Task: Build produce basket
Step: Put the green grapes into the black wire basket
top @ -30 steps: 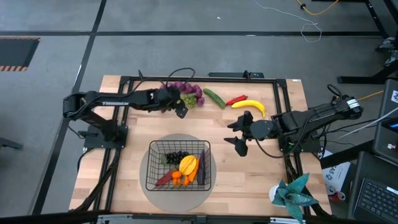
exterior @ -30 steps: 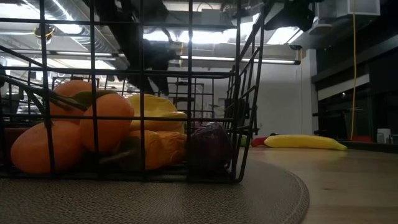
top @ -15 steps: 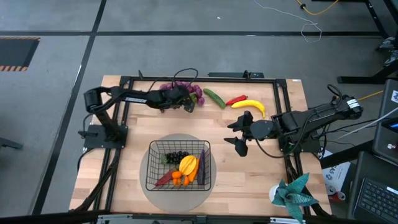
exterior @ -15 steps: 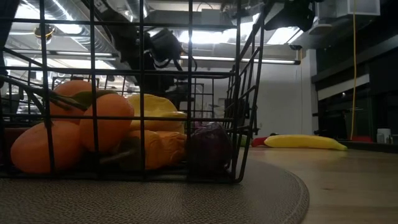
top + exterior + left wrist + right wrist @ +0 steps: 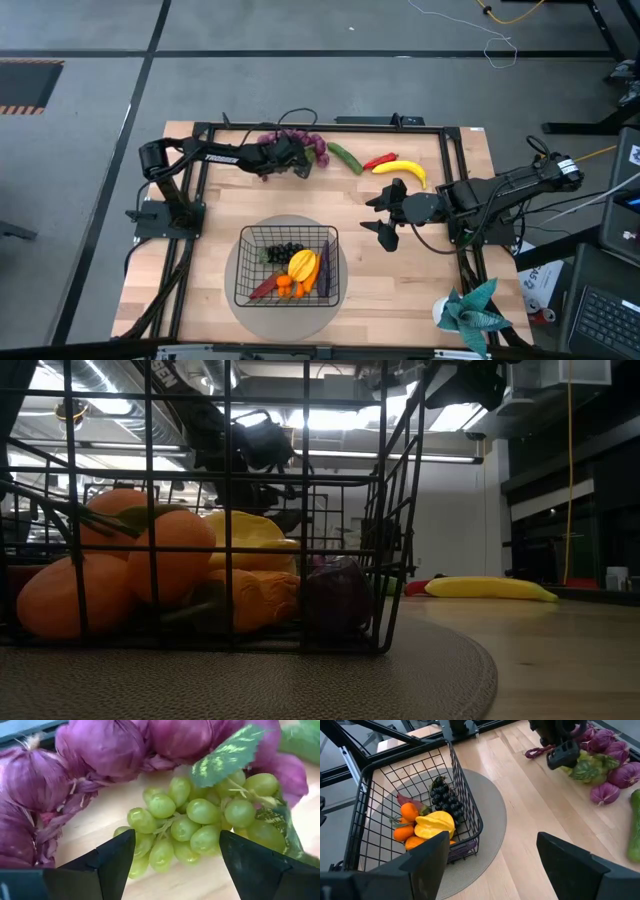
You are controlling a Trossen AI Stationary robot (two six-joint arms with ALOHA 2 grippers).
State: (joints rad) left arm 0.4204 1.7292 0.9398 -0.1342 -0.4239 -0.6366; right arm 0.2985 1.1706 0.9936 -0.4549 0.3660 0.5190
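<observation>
The left gripper (image 5: 297, 163) reaches across the far left part of the desk (image 5: 200, 290) and sits low over a bunch of green grapes (image 5: 192, 817), its fingers (image 5: 112, 865) spread apart on either side of the bunch without closing on it. Wrapped around the far side of those grapes lies a string of purple, papery bulbs (image 5: 95, 750), which in the high view shows as a purple cluster (image 5: 312, 146) just beyond the gripper.

Nearer the front, the black wire basket (image 5: 246, 290) stands on a round grey mat (image 5: 235, 315). It holds dark grapes (image 5: 444, 800), a yellow ridged fruit (image 5: 436, 825), several small orange fruits (image 5: 409, 812) and a red piece (image 5: 263, 288) along its left side. In the low view the orange fruits (image 5: 168, 560) press up against the mesh.

To the right of the purple cluster, along the far edge, lie a green cucumber (image 5: 345, 157), a red chili (image 5: 380, 160) and a yellow banana (image 5: 402, 170), close together in a row.

Further right, the right gripper (image 5: 383, 214) hangs above the desk just near of the banana, jaws wide apart and holding nothing, pointing left towards the basket.

At the near right corner of the desk stands a teal, leafy ornament (image 5: 468, 310).
</observation>
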